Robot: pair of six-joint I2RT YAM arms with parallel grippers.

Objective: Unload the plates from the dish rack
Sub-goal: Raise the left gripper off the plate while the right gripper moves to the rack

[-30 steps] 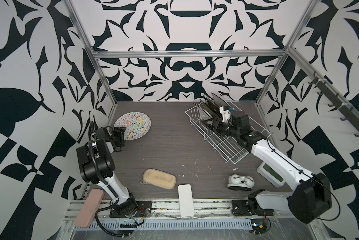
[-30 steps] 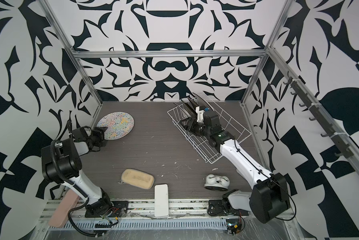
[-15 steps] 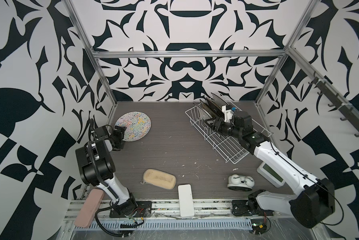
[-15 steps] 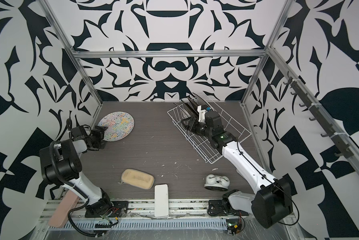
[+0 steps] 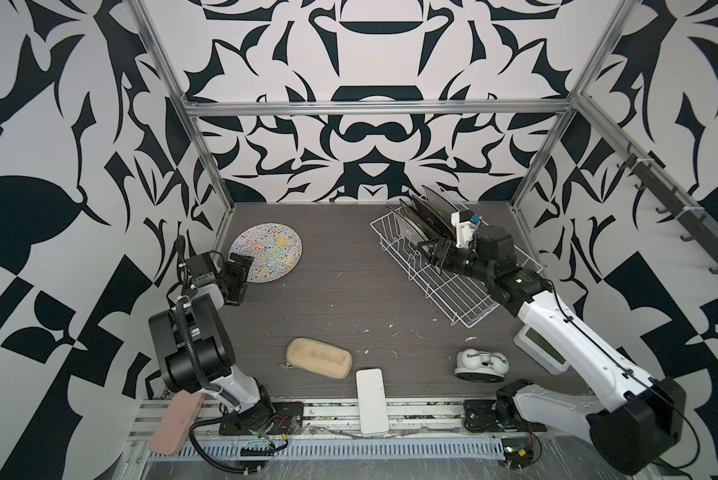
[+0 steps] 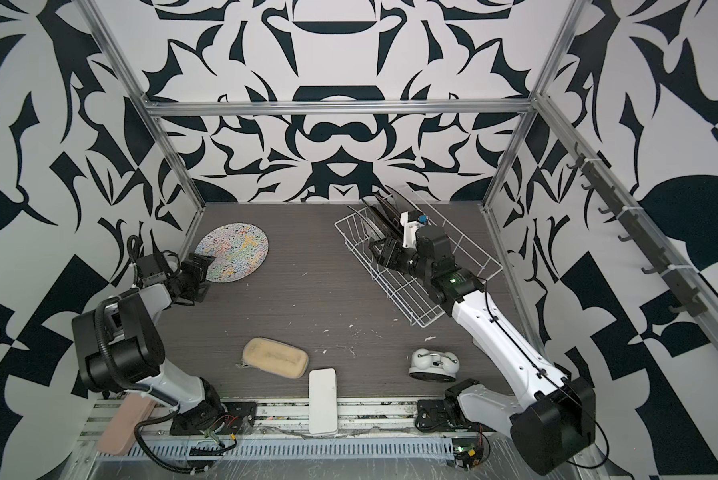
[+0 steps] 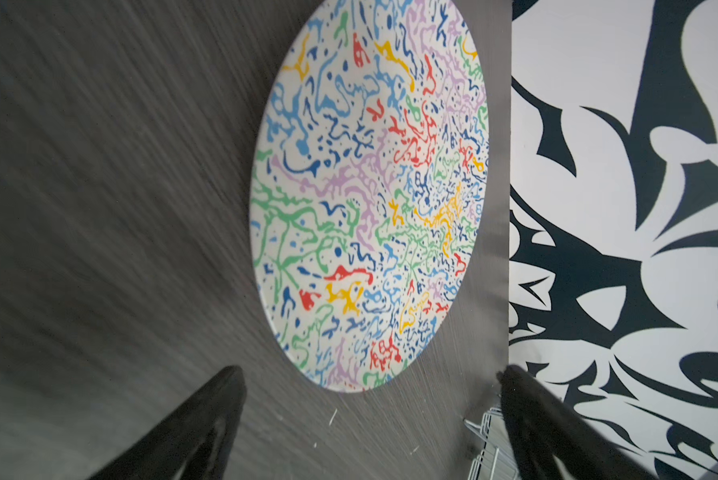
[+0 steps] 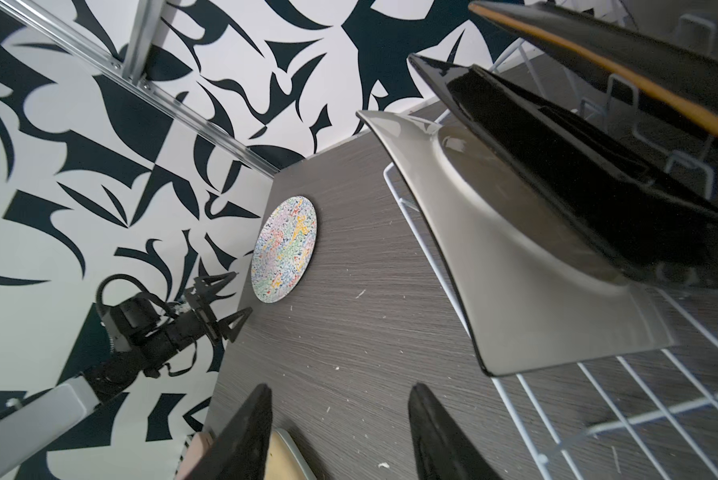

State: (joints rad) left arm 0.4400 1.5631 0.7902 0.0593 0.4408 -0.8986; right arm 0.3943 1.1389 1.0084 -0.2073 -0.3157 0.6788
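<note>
Quickly, biggest first: dark wood-grain worktop (image 5: pixel 340 299) fills the cell floor. White wire dish rack (image 5: pixel 453 299) sits at the far right of it, angled, in both top views. Right arm (image 5: pixel 565 336) reaches over the rack's long side. Left arm (image 5: pixel 191 340) is folded at the left wall.

Plates: four stand on edge, leaning, at the rack's far end. Three are dark plates (image 8: pixel 577 166); the pale-backed plate (image 8: pixel 515 257) is the one nearest the rack's free rows. The round squiggle plate (image 5: pixel 271 252) lies flat on the worktop at the far left, well apart from the rack.

Beige sponge (image 5: pixel 319 357) lies near the front edge, with the white block (image 5: pixel 372 401) just beside it, overhanging the rail.

Left jaws: spread wide, holding nothing, just beside the round plate's near rim; the fingers (image 7: pixel 208 424) don't touch it. Right jaws: about half open, nothing between the fingers (image 8: pixel 245 436), over the rack close to the pale-backed plate's lower edge. Cannot tell any contact.
</note>
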